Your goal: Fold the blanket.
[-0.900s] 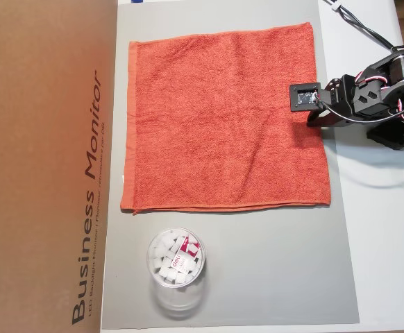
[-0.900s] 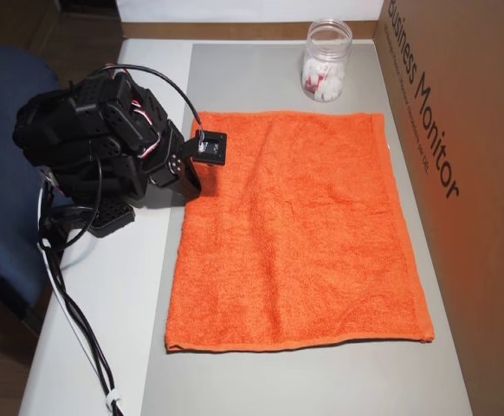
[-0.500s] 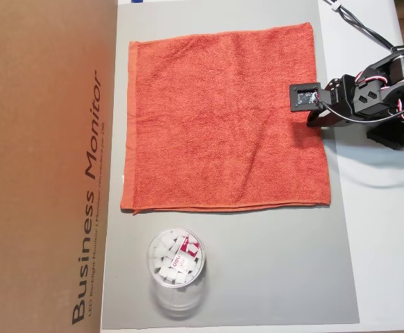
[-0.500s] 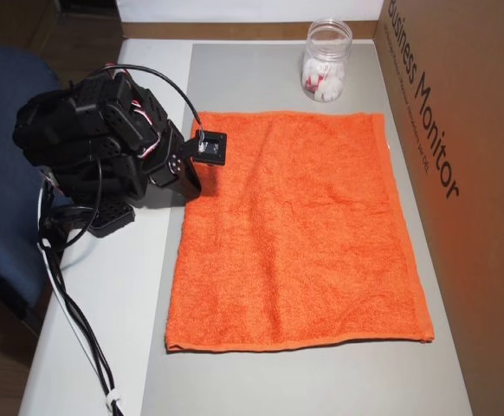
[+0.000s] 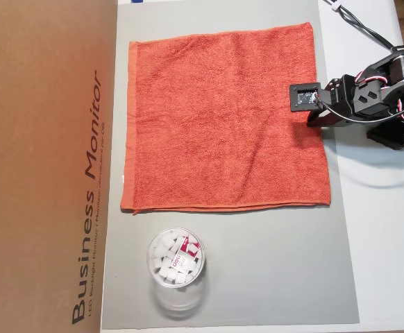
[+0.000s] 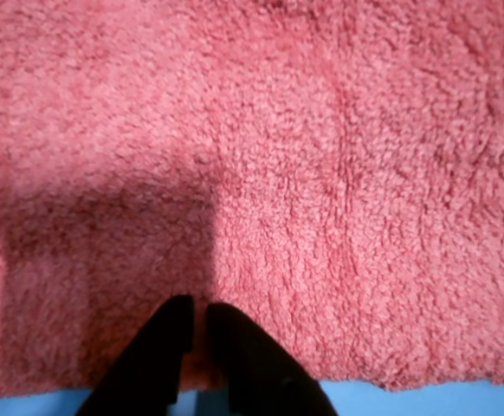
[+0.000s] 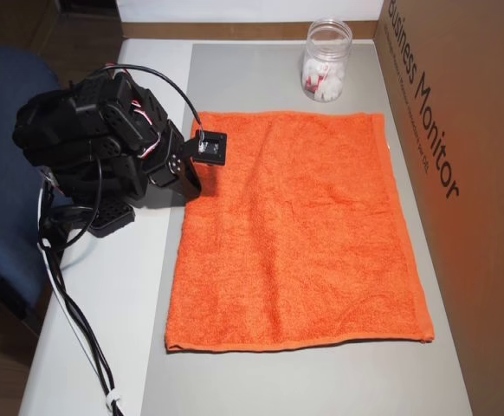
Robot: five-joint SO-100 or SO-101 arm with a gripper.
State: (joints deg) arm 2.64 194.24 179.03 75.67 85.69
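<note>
The blanket [image 5: 224, 116] lies flat & folded in half on the grey mat [image 5: 271, 263], next to the cardboard box [image 5: 46, 166]. The gripper [image 6: 196, 305] is over its edge nearest the arm, fingers almost together, nothing between. Clear jar [image 7: 326, 61] stands apart, near one corner.

Blanket [image 5: 223, 118] flat between box [image 5: 46, 166] and arm [image 5: 375, 97]

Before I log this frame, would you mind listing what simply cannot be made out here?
- Tool: in the wrist view its fingers sit nearly together over the blanket; whether they pinch cloth is unclear. In both overhead views the wrist camera housing covers them.
- Blanket's underside: hidden by the cloth itself.
- Jar contents: white pieces, too small to identify; label unreadable.
- Cardboard box: cut off by picture edges.
</note>
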